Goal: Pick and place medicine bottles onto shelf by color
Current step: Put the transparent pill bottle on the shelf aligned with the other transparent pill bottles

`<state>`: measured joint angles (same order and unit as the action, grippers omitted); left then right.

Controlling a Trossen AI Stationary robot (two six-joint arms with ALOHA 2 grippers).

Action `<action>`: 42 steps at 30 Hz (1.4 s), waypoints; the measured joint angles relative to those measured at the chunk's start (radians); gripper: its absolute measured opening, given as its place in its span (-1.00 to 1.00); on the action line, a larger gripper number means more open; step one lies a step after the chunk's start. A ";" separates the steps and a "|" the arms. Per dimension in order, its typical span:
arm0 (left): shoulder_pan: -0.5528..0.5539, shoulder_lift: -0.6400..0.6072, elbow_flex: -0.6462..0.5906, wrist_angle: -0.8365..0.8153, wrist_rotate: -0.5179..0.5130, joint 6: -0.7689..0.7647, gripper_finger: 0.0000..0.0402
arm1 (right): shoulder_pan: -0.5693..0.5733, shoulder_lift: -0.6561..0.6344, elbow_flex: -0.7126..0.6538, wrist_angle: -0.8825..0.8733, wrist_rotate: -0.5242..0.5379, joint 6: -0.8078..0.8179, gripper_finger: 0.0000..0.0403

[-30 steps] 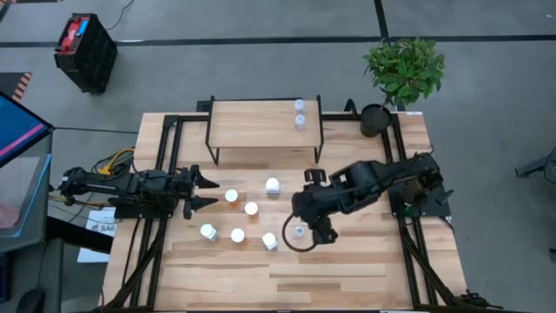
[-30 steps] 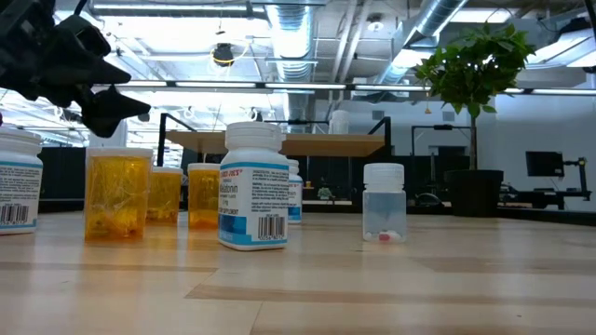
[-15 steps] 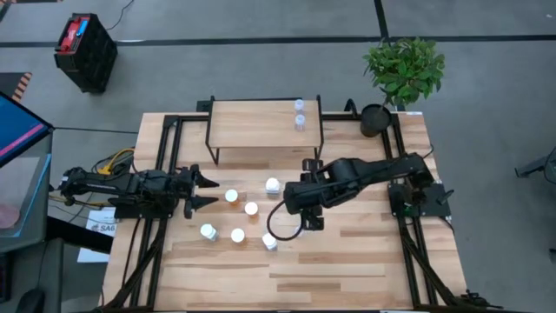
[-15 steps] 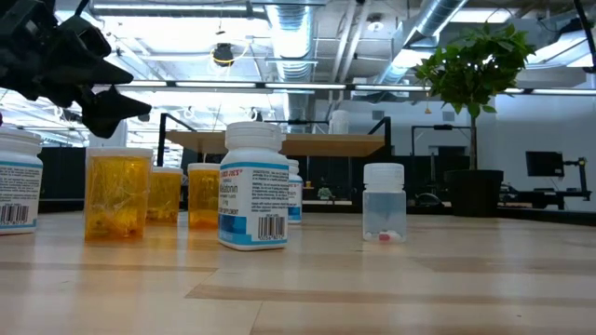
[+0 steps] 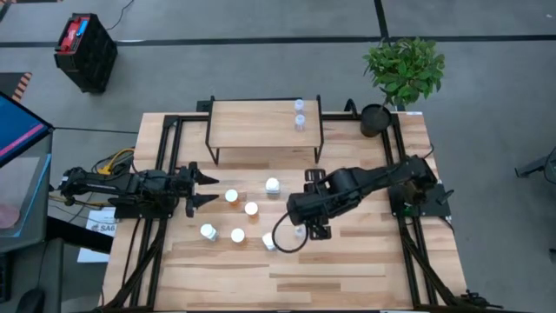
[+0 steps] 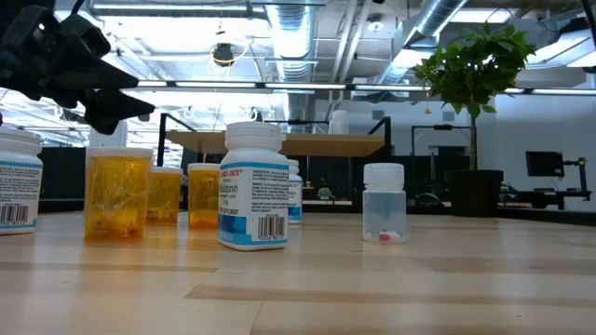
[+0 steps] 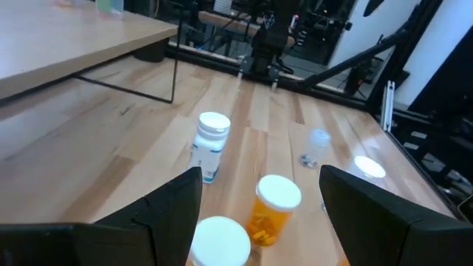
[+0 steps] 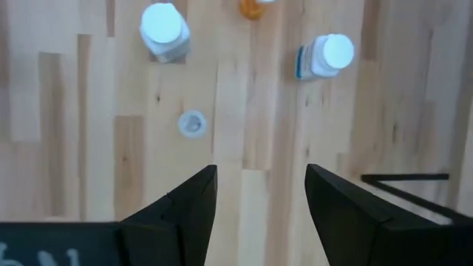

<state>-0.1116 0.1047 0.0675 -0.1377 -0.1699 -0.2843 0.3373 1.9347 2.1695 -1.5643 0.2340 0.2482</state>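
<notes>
My right gripper [image 5: 313, 228] is open and empty, pointing down over the table next to a clear bluish bottle [image 5: 300, 231]. In the right wrist view the gripper [image 8: 259, 174] hangs above this bottle [image 8: 192, 123], which stands upright just past the fingertips. Two more clear bottles [image 5: 300, 114] stand on the shelf [image 5: 252, 126] at its right end. White and orange bottles [image 5: 251, 209] stand in a loose group on the table. My left gripper [image 5: 204, 187] waits open at the table's left, facing the group [image 7: 211, 144].
Several white-capped bottles stand between the two grippers: white ones [image 6: 253, 186], orange ones [image 6: 116, 191]. The shelf's black legs [image 8: 403, 177] stand just beyond the right gripper. A potted plant [image 5: 401, 69] is at the far right corner. Bare wood lies along the near edge.
My right gripper has turned a little and come slightly lower beside the clear bottle. No bottle has moved.
</notes>
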 joint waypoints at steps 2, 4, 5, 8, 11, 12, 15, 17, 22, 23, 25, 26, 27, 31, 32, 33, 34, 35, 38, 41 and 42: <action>0.000 0.000 0.000 0.000 0.000 0.013 0.30 | 0.015 0.000 -0.005 0.005 0.000 0.045 0.12; 0.000 0.000 0.000 0.000 0.000 0.020 0.30 | 0.028 0.000 -0.020 0.026 0.001 0.094 0.12; 0.000 0.000 0.000 0.000 0.000 0.024 0.30 | 0.033 0.000 -0.031 0.042 0.003 0.121 0.12; 0.000 0.000 0.000 0.000 0.000 0.041 0.30 | 0.044 0.001 -0.051 0.081 0.016 0.204 0.12; 0.000 0.000 0.000 0.000 0.001 0.052 0.30 | 0.050 0.001 -0.065 0.117 0.029 0.284 0.12; 0.000 0.000 0.000 0.000 0.001 0.053 0.30 | 0.052 0.001 -0.065 0.127 0.029 0.309 0.12; 0.000 0.000 0.000 -0.001 0.001 0.053 0.30 | 0.055 0.001 -0.065 0.163 0.029 0.361 0.12; 0.000 0.000 0.000 -0.002 0.009 0.053 0.30 | 0.055 0.001 -0.065 0.183 0.029 0.362 0.12; 0.000 0.000 0.001 -0.006 0.054 0.053 0.30 | 0.068 0.008 -0.064 0.183 0.032 0.347 0.12; 0.000 0.000 0.001 -0.007 0.060 0.054 0.30 | 0.070 0.018 -0.062 0.180 0.040 0.346 0.12; 0.000 0.000 0.001 -0.007 0.069 0.054 0.30 | 0.076 0.040 -0.064 0.154 0.074 0.352 0.12; 0.000 0.000 0.001 -0.007 0.071 0.054 0.30 | 0.077 0.057 -0.064 0.137 0.081 0.357 0.12; 0.000 0.000 0.001 -0.008 0.077 0.054 0.30 | 0.076 0.074 -0.064 0.111 0.080 0.359 0.12; 0.000 0.000 0.001 -0.009 0.104 0.054 0.30 | 0.064 0.106 -0.066 -0.017 0.066 0.336 0.10; 0.000 0.000 0.001 -0.009 0.111 0.054 0.30 | 0.059 0.098 -0.066 -0.013 0.058 0.315 0.09; 0.000 0.000 0.001 -0.008 0.115 0.054 0.30 | 0.058 0.080 -0.069 0.000 0.048 0.299 0.07; 0.000 0.001 0.000 -0.007 0.114 0.053 0.30 | 0.058 0.055 -0.067 0.017 0.046 0.297 0.05; 0.000 0.004 0.000 -0.008 0.114 0.053 0.30 | 0.055 0.026 -0.063 0.006 0.058 0.301 0.03; 0.000 0.001 0.000 -0.009 0.119 0.056 0.30 | 0.065 -0.056 -0.083 -0.005 0.138 0.327 -0.03; 0.000 0.007 0.000 -0.009 0.124 0.055 0.30 | 0.092 -0.121 -0.176 0.027 0.266 0.375 -0.09; 0.000 0.006 0.000 -0.009 0.123 0.055 0.30 | 0.103 -0.146 -0.224 0.023 0.294 0.414 -0.10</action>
<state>-0.1120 0.1112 0.0677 -0.1468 -0.0467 -0.2293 0.4408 1.7887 1.9451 -1.5411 0.5282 0.6618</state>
